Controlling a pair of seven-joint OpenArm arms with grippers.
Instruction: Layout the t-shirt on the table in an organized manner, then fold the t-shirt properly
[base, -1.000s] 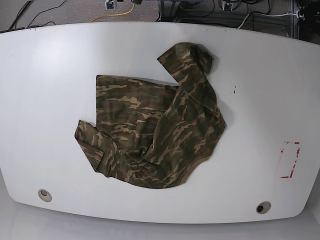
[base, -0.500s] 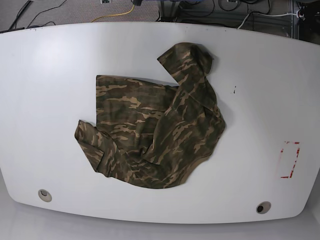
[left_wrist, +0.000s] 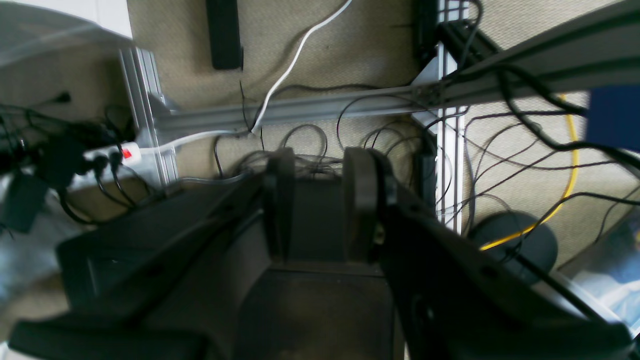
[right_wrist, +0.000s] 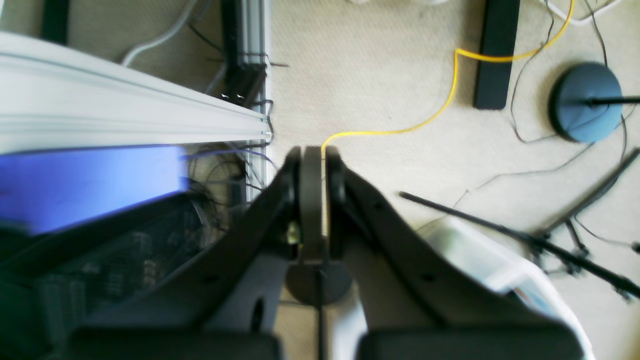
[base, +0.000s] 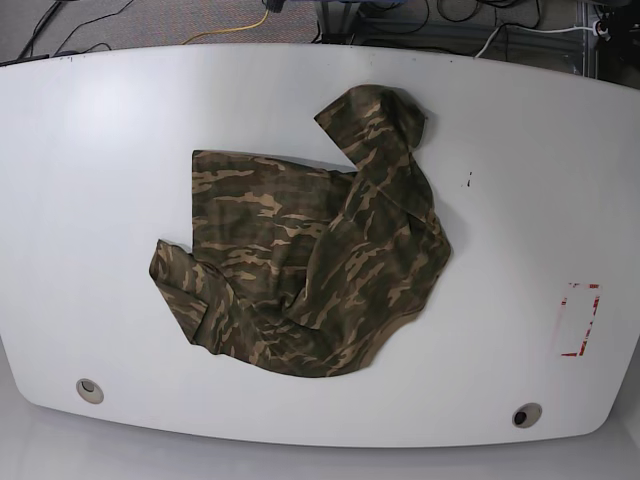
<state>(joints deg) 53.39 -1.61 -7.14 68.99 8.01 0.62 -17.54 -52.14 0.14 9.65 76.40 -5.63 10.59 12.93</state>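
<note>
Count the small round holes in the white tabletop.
2. One small round hole sits near the front left corner of the glossy white table, the other near the front right corner. The camouflage-print t-shirt may hide more.

Camouflage t-shirt (base: 300, 265) lies crumpled mid-bench, one part folded over itself, a sleeve pointing far side. White glossy bench (base: 90, 200).
</note>
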